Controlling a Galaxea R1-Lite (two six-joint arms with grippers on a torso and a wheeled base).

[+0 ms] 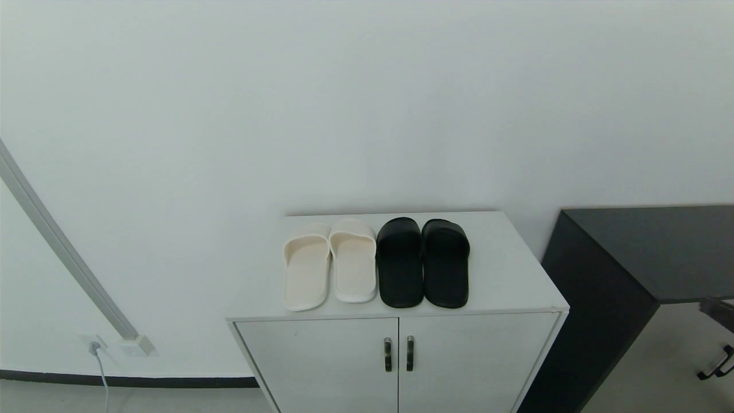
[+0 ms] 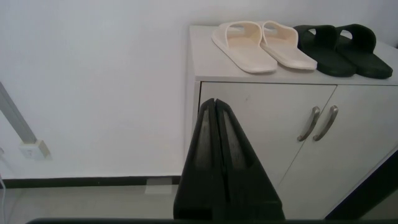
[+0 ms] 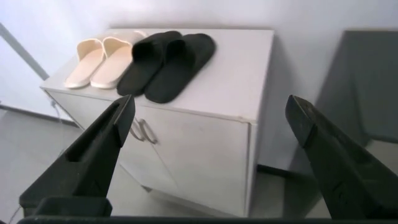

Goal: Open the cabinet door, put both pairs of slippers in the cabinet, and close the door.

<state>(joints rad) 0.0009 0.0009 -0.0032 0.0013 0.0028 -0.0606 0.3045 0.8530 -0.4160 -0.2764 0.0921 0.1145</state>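
My left gripper (image 2: pixel 215 102) is clenched, its fingers pressed flat together on nothing, and hangs off the cabinet's left front corner, apart from it. My right gripper (image 3: pixel 210 102) is released, jaws spread wide, and faces the right front corner; I judge it the readier one for a handle. The cabinet (image 1: pixel 504 269) is white with both doors shut, and its two metal handles (image 1: pixel 388 354) sit side by side at the middle seam. On top, heels at the front edge and toes to the wall, sit the cream slippers (image 1: pixel 330 264) on the left. The black slippers (image 1: pixel 423 263) are just beside them, lined up, I suppose, for easy pickup.
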